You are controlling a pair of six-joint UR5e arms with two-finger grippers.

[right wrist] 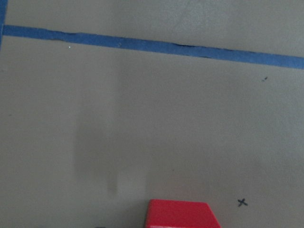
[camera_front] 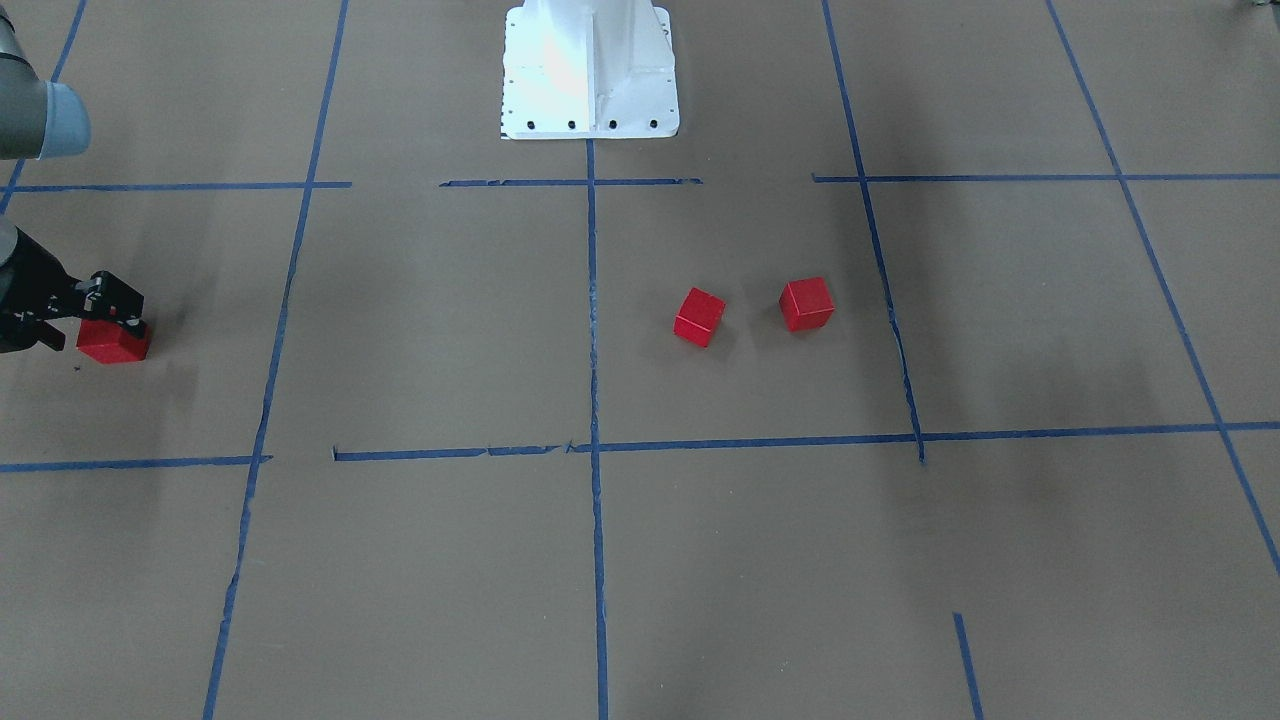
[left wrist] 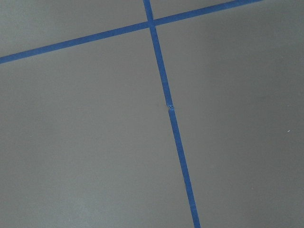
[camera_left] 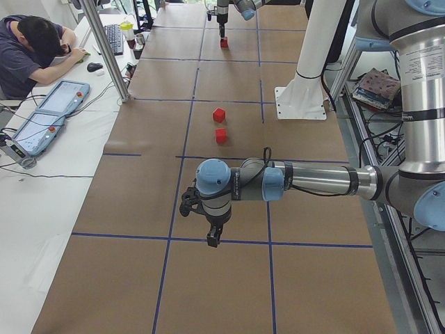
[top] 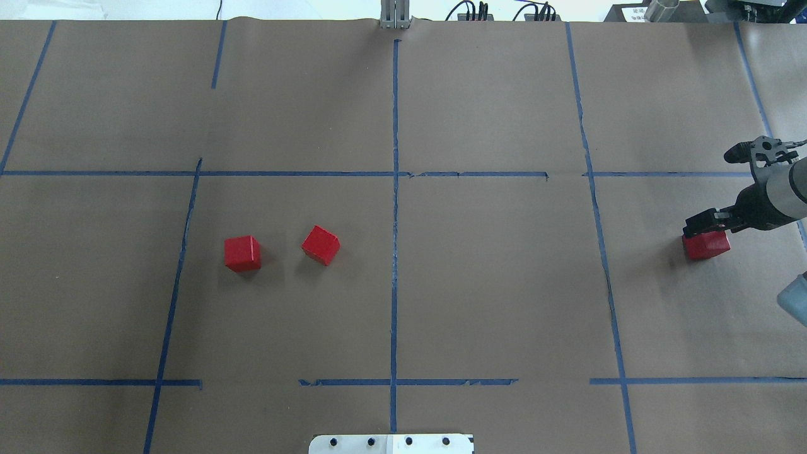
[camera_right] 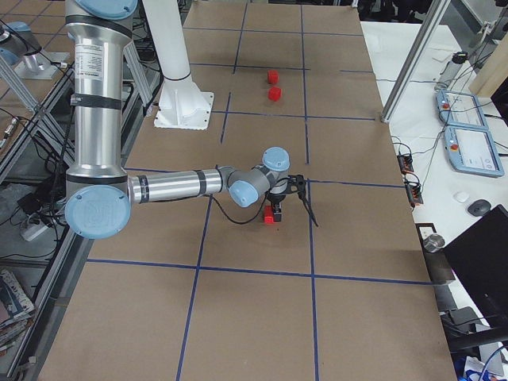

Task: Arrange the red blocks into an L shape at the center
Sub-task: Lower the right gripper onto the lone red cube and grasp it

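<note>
I see the right gripper (top: 705, 227) just over the rightmost red block (top: 706, 246) with its jaws open, yet cannot tell the state of the left arm's jaws.

Blue tape lines (top: 394, 252) divide the brown paper-covered table (top: 681, 328) into a grid, with gaps and ragged ends in several places, and a small pen-drawn x (right wrist: 242, 203) marks the paper. At a white side desk (camera_left: 42, 188), a person in a dark shirt (camera_left: 28, 52) leans head-down near a keyboard (camera_left: 113, 38), a mouse (camera_left: 95, 67) and a touchscreen pendant (camera_left: 61, 103).
</note>
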